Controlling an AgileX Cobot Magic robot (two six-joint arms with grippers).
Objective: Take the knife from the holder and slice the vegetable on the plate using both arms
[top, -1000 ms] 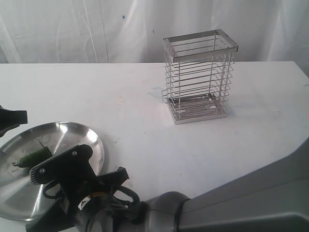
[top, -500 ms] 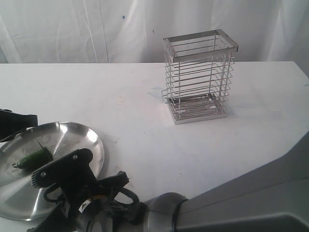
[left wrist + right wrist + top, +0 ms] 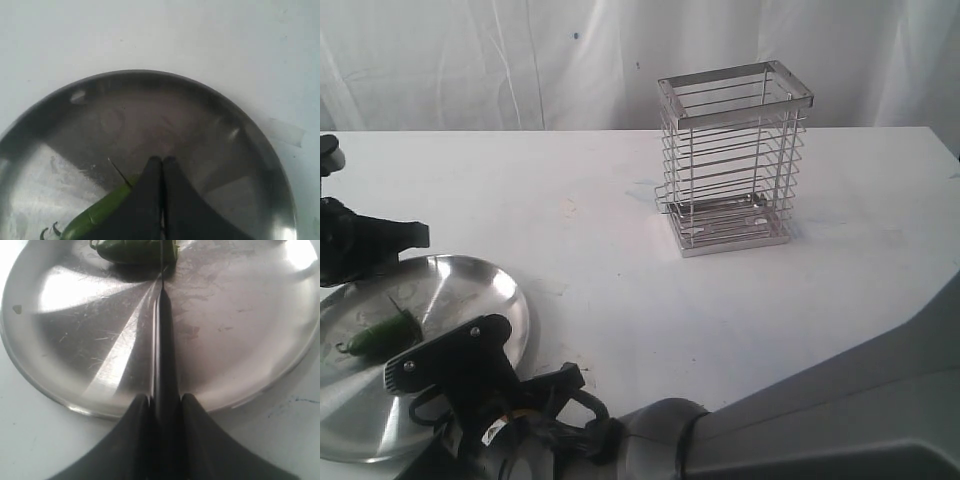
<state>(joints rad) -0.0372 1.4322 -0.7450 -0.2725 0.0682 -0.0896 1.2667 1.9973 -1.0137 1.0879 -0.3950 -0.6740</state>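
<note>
One change: left pincer has advanced over the plate and pressed together, empty.
Cutting side: right pincer pinching knife, aimed at vegetable.
Meaning: vegetable probably unsecured; slicing premature.

I see a white table with two things set directly on it. The wire holder stands upright toward the far side, right of the middle. The steel plate lies at the near left (its edge runs out of my exterior view), well apart from the holder. Faint scuffs mark the tabletop between them.
</note>
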